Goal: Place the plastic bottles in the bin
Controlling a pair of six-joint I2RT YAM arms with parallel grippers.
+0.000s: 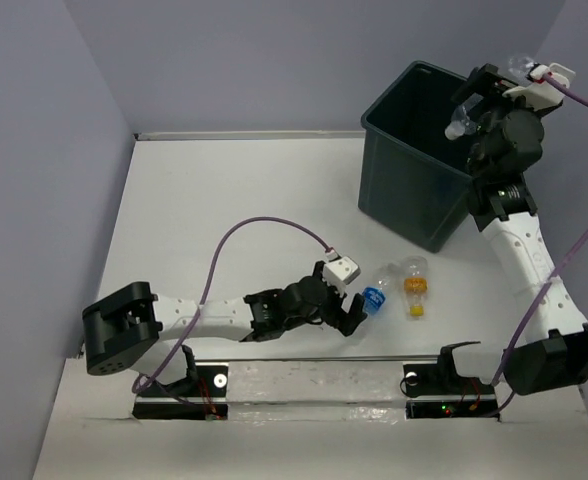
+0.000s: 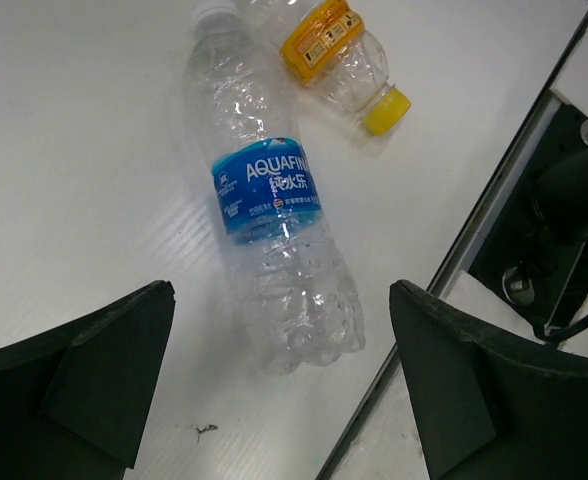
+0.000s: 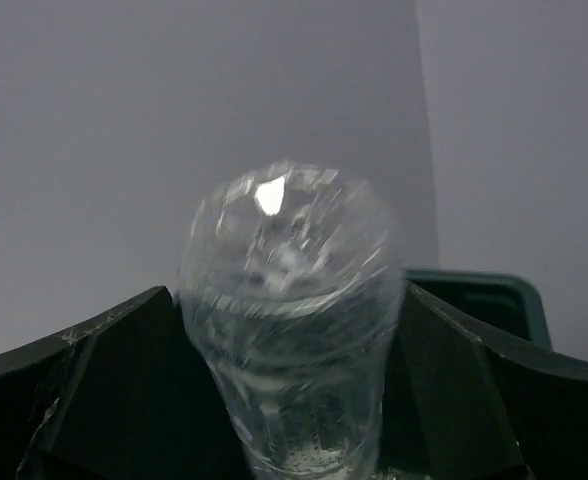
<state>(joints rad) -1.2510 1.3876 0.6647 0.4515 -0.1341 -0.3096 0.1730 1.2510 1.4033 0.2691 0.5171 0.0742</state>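
A clear plastic bottle with a blue label (image 1: 376, 297) lies on the table, with a small orange-labelled, yellow-capped bottle (image 1: 415, 283) beside it. My left gripper (image 1: 346, 302) is open and empty, low over the table at the blue-labelled bottle's base. In the left wrist view the bottle (image 2: 274, 200) lies ahead between the open fingers (image 2: 104, 370), and the orange bottle (image 2: 339, 55) lies beyond. My right gripper (image 1: 486, 95) is letting go of a clear bottle (image 1: 461, 122) above the dark bin (image 1: 374, 125). That bottle (image 3: 289, 300) is in the middle of the right wrist view, blurred, with the bin's rim (image 3: 484, 295) behind it.
The bin stands at the far right by the back wall. A metal strip (image 2: 494, 200) and the arm mounts (image 1: 444, 385) run along the near table edge, close to the blue-labelled bottle. Grey walls close in the table at the left, back and right.
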